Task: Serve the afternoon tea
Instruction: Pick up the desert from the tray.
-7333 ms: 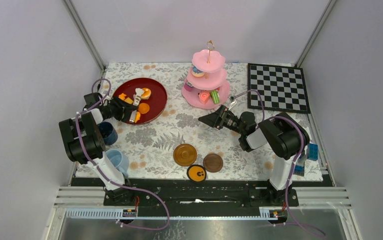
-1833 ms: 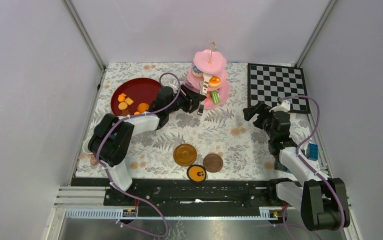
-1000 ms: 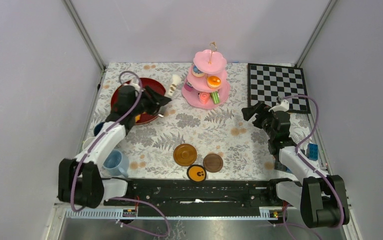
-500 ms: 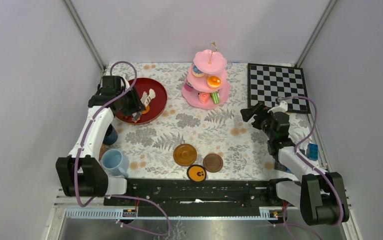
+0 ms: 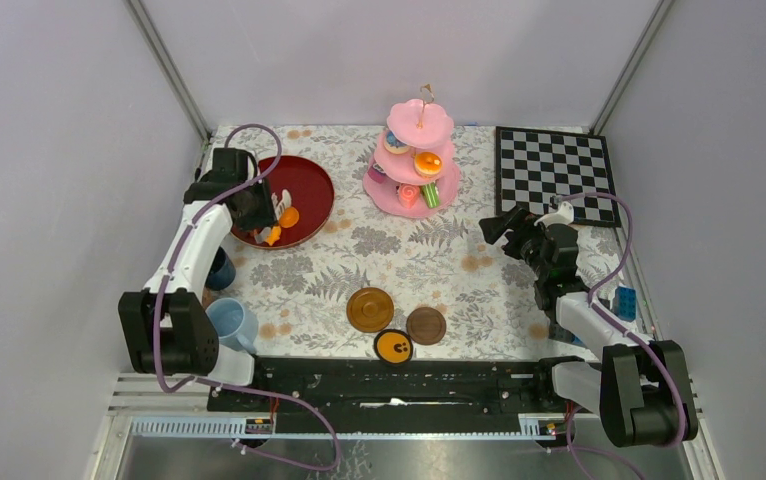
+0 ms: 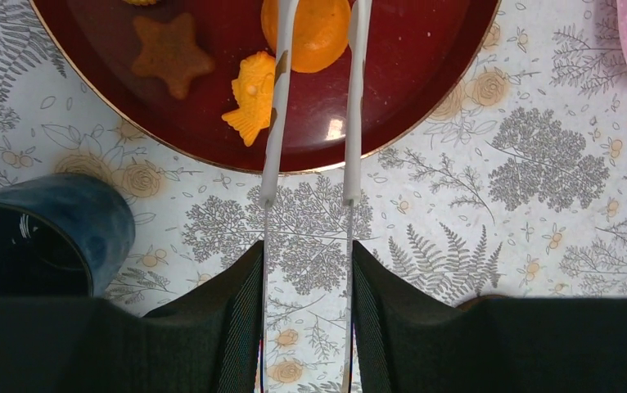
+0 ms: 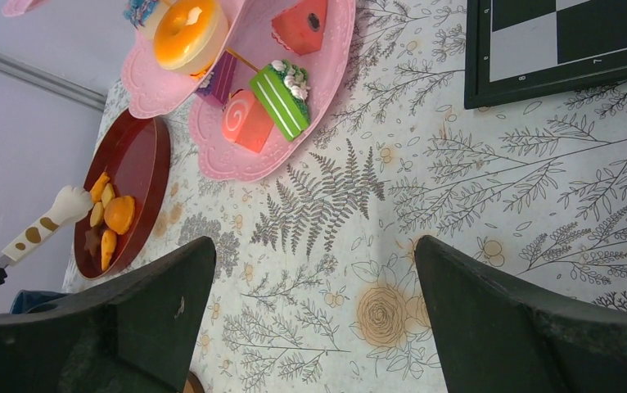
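Note:
My left gripper (image 5: 257,203) (image 6: 306,246) is shut on white cat-paw tongs (image 6: 273,123) whose two arms hover above a round orange pastry (image 6: 314,29) on the dark-red plate (image 6: 408,90) (image 5: 311,180). An orange fish pastry (image 6: 253,94) and a brown star biscuit (image 6: 167,53) lie beside it. The pink cake stand (image 5: 414,165) (image 7: 310,106) carries an orange doughnut (image 7: 187,24), a green slice (image 7: 281,90) and a pink roll (image 7: 245,119). My right gripper (image 5: 494,228) (image 7: 312,246) hovers open and empty over the cloth, right of the stand.
A dark-blue cup (image 5: 221,268) (image 6: 48,237) and a light-blue cup (image 5: 229,322) stand at the left edge. Brown saucers (image 5: 370,309) (image 5: 426,325) and a smiley disc (image 5: 394,346) lie near the front. The chessboard (image 5: 556,175) is back right, blue blocks (image 5: 624,300) at the right edge.
The left arm swung the tongs back from the cake stand to the red plate and brought them above the orange pastry. An orange doughnut now sits on the stand. The right arm moved to the right.

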Controlling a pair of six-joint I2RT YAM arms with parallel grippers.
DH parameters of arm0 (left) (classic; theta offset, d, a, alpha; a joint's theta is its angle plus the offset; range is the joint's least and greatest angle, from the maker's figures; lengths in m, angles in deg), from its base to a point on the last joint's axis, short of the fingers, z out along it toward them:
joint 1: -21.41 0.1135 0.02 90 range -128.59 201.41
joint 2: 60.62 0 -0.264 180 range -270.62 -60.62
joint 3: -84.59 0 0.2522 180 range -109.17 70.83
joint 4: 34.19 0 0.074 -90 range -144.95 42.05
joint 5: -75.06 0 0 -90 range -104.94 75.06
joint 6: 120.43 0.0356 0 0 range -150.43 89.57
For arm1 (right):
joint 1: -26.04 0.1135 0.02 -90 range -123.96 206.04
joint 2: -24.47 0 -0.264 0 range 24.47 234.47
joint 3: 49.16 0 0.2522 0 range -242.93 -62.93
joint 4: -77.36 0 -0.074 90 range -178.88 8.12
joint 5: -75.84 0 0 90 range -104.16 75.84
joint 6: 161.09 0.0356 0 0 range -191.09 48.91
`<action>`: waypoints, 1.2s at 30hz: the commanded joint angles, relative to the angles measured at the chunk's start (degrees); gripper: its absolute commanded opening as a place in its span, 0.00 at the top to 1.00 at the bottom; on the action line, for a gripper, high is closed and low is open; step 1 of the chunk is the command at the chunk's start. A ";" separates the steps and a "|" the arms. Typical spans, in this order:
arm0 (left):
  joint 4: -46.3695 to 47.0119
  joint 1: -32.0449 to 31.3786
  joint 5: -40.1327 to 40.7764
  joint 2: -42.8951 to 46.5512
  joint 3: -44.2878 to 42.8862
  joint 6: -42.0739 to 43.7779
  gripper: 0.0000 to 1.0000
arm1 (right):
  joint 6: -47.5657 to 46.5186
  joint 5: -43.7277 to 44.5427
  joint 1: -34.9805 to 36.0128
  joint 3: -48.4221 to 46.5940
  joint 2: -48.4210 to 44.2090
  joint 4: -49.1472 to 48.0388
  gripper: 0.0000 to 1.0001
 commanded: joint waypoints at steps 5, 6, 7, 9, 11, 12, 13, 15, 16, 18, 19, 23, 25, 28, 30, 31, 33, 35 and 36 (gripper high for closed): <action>5.51 0.03 2.51 -2.00 -0.90 -0.47 0.59 | 0.40 -0.99 -0.33 0.21 -0.43 -2.67 0.02; 5.71 0.02 2.52 -2.42 -0.89 -0.48 0.59 | 0.46 -0.99 -0.33 0.26 -0.44 -2.67 0.02; 5.88 -0.10 2.50 -2.61 -0.98 -0.37 0.59 | 0.49 -0.99 -0.34 0.28 -0.42 -2.71 0.02; 5.98 -0.31 4.56 -3.12 -1.12 -0.15 0.58 | 0.50 -0.99 -0.34 0.30 -0.43 -2.76 0.02; 6.10 -0.52 5.06 -3.59 -1.24 0.04 0.58 | 0.57 -0.99 -0.34 0.30 -0.28 -2.82 0.02; 6.18 -0.67 4.91 -3.87 -1.18 0.05 0.58 | 0.64 -1.06 -0.34 0.33 -0.19 -2.99 0.02; 6.21 -0.85 4.81 -4.11 -1.16 0.05 0.58 | 0.74 -1.16 -0.34 0.34 -0.05 -3.08 0.02; 6.21 -1.30 5.14 -4.67 -1.07 0.20 0.57 | 0.81 -1.17 -0.34 0.36 0.10 -3.18 0.02; 6.22 -1.58 5.26 -4.93 -1.01 0.41 0.57 | 0.83 -1.13 -0.34 0.44 0.15 -3.24 0.02; 6.22 -2.28 5.82 -5.29 -0.77 0.72 0.56 | 0.80 -0.99 -0.34 0.51 0.02 -3.23 0.02; 6.17 -2.44 5.84 -5.39 -0.65 0.83 0.56 | 0.89 -0.99 -0.34 0.51 0.08 -3.25 0.02; 6.13 -2.65 6.05 -5.34 -0.08 1.17 0.55 | 0.93 -0.99 -0.34 0.65 -0.01 -3.31 0.02; 5.82 -2.74 6.46 -5.19 0.30 1.27 0.54 | 0.94 -0.99 -0.34 0.60 -0.05 -3.32 0.02; 5.78 -2.98 6.88 -5.00 0.94 1.44 0.54 | 1.01 -1.07 -0.34 0.67 0.06 -3.53 0.02; 5.65 -3.13 7.46 -5.00 1.45 1.62 0.54 | 1.02 -1.08 -0.33 0.67 0.01 -3.53 0.02; 5.55 -3.17 7.89 -5.03 1.52 1.74 0.54 | 1.03 -1.08 -0.31 0.68 0.05 -3.55 0.02; 5.45 -3.33 8.31 -5.18 1.63 1.89 0.53 | 1.00 -1.08 -0.33 0.70 -0.02 -3.55 0.02; 5.38 -3.55 8.22 -5.28 1.74 1.89 0.53 | 1.04 -1.08 -0.34 0.72 0.01 -3.55 0.02; 5.22 -3.77 8.15 -5.36 1.77 1.88 0.53 | 0.98 -1.08 -0.34 0.76 0.00 -3.55 0.02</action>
